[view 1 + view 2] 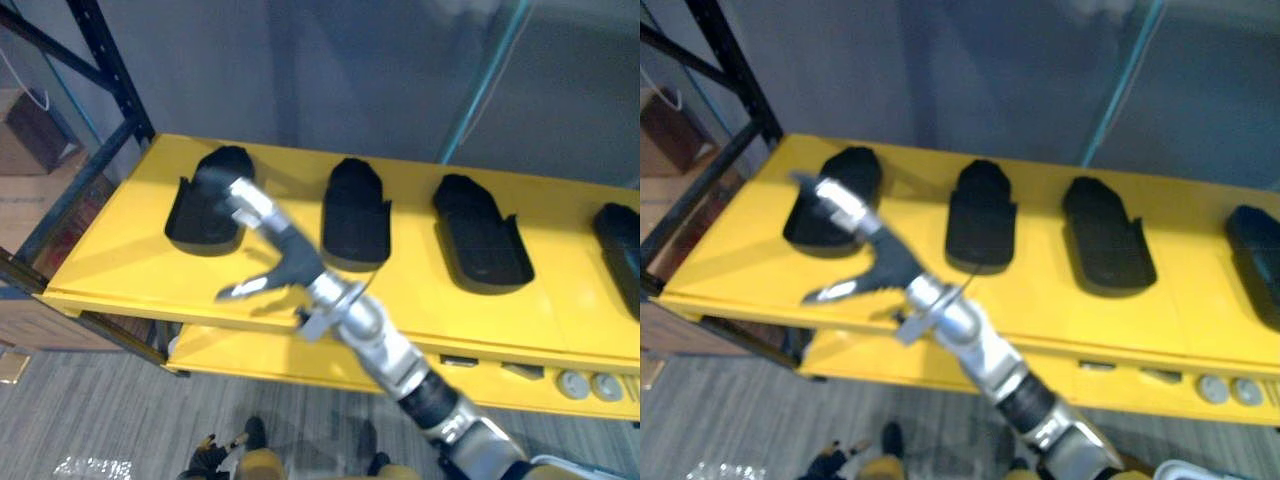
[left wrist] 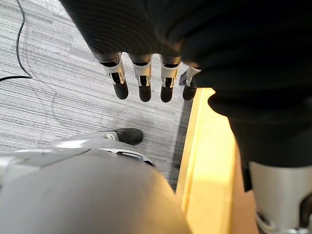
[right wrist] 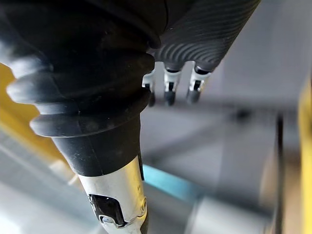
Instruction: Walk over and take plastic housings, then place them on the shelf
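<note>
Yellow is the top board of the shelf (image 1: 420,295), and four black plastic housings lie on it in a row from left to right: the first housing (image 1: 205,205) at the left end, the second housing (image 1: 355,215) just right of it, the third housing (image 1: 480,245) further right, and the fourth housing (image 1: 620,250) cut off at the right border. All four are apart from one another.

The right hand (image 1: 290,262) reaches in from the near right, across the shelf's near edge. Its fingers (image 3: 169,83) are straight and extend over the near right side of the first housing, with the thumb spread wide toward the near edge. It holds nothing, and whether the fingertips touch the housing cannot be told.

The left hand (image 2: 144,78) hangs low with straight, relaxed fingers pointing down at the grey floor (image 2: 58,97), just beside a yellow shelf edge, and it too is empty.

A lower yellow board (image 1: 330,365) carries two grey round parts (image 1: 590,385) at its right end. A black rack post (image 1: 110,70) stands at the far left corner, with cardboard boxes (image 1: 30,130) left of it.
</note>
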### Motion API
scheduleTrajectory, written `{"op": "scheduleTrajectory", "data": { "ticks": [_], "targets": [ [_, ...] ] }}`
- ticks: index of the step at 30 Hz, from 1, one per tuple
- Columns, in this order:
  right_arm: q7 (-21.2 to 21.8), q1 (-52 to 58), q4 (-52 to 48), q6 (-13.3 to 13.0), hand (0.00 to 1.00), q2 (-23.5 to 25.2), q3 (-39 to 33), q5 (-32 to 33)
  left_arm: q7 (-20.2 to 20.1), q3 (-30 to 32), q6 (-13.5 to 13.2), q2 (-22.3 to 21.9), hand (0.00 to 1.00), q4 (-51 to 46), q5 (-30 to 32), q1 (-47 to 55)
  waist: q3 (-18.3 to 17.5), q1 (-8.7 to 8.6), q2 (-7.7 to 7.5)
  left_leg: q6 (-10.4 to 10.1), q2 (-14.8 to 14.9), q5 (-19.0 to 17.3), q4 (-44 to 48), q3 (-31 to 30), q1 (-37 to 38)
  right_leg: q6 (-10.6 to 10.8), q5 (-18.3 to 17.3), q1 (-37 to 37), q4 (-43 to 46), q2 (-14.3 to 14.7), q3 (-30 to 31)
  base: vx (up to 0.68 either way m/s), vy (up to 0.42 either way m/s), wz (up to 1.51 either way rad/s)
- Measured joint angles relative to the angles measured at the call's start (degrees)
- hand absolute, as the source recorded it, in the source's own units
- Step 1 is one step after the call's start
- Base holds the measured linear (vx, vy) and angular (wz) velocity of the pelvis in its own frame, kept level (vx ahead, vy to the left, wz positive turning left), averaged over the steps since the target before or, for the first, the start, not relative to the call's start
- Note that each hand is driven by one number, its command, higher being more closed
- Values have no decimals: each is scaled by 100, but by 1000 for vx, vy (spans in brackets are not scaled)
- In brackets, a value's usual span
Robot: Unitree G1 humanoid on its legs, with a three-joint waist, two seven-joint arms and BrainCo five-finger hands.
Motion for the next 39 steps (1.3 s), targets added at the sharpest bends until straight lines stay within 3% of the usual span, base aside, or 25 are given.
{"op": "scheduleTrajectory", "data": {
  "ticks": [2, 4, 8, 10, 14, 15, 18, 20, 22, 24, 28, 34, 39],
  "targets": [
    [-147, -211, -182, 322, 0, -638, -1276, -14, -42, 223, 52, -6, 0, 82, 145, 30, -63, -58, -102, -7, 24, -4, -2, 137, 121, -15, 87, 72, -100, 29, 124, 0, -7, -37],
    [-254, -221, -552, 579, 0, -1600, -2857, 264, -143, 496, 78, -36, 0, 203, 230, 92, -171, -241, -154, -65, 66, -51, -8, 352, 274, -23, 127, 59, -144, 59, 345, -12, -6, -46],
    [-375, 114, -878, 916, 0, -2741, -4580, 756, -271, 943, 212, -127, 0, 517, 450, 281, -581, -700, -59, -154, 231, -118, -12, 812, 347, -93, 134, -224, -186, 212, 811, 13, -33, -69],
    [-406, 1033, -781, 1028, 0, -3116, -5643, 1344, -289, 1193, 232, -180, 0, 653, 454, 327, -815, -932, 34, -234, 360, -155, -13, 1117, 463, -101, 132, -341, -196, 343, 1103, 45, -45, -65],
    [-492, 2873, -91, 1067, 0, -2928, -6683, 1744, -405, 1398, 222, -234, 0, 787, 443, 370, -1055, -1368, 121, -328, 476, -217, -13, 1436, 556, -130, 111, -483, -181, 455, 1390, 26, -28, -49],
    [-678, 3393, 205, 1036, 0, -2629, -6916, 1714, -442, 1512, 201, -240, 0, 781, 444, 362, -1072, -1513, 143, -360, 489, -242, -13, 1536, 561, -130, 111, -542, -152, 476, 1458, 3, 2, -40],
    [-1166, 4400, 1028, 762, 0, -1456, -7211, 1745, -449, 1685, 180, -236, 0, 738, 431, 402, -1069, -1663, 136, -392, 529, -267, -12, 1720, 646, -130, 112, -616, -90, 508, 1641, 12, 12, -31],
    [-1189, 5068, 1363, 331, 0, -237, -7280, 1775, -460, 1702, 180, -260, 0, 663, 424, 444, -1060, -1795, 157, -391, 531, -276, -12, 1745, 670, -131, 117, -606, -81, 507, 1662, 1, 11, -11],
    [-1200, 5282, 1569, 215, 0, 261, -7165, 1561, -466, 1698, 182, -290, 0, 547, 424, 487, -1052, -1783, 169, -369, 514, -324, -9, 1873, 767, -132, 125, -561, -82, 487, 1660, -12, 18, -12],
    [-1135, 5338, 1953, 136, 0, 325, -6882, 1542, -463, 1698, 188, -334, 0, 425, 421, 494, -1034, -1760, 187, -352, 466, -344, -10, 1883, 834, -130, 123, -482, -85, 450, 1635, -18, 18, 1],
    [-757, 5288, 2488, 90, 0, 351, -6268, 1584, -435, 1658, 223, -504, 0, 258, 418, 365, -1019, -1413, 198, -325, 356, -356, -11, 1882, 817, -118, 113, -400, -109, 303, 1484, -11, 33, 18],
    [-427, 4968, 3181, -22, 0, 531, -5378, 1617, -326, 1655, 462, -510, 0, 289, 440, 451, -914, -1126, 190, -286, 228, -352, -11, 1852, 723, -46, 60, -287, -165, 94, 1202, 36, 33, 27],
    [-384, 4798, 3712, -36, 0, 664, -4881, 1437, -215, 1647, 534, -474, 0, 344, 447, 478, -838, -1087, 169, -190, 86, -431, -11, 1641, 701, -49, -28, -135, -197, -43, 1016, 95, 46, 22]
  ]
}}
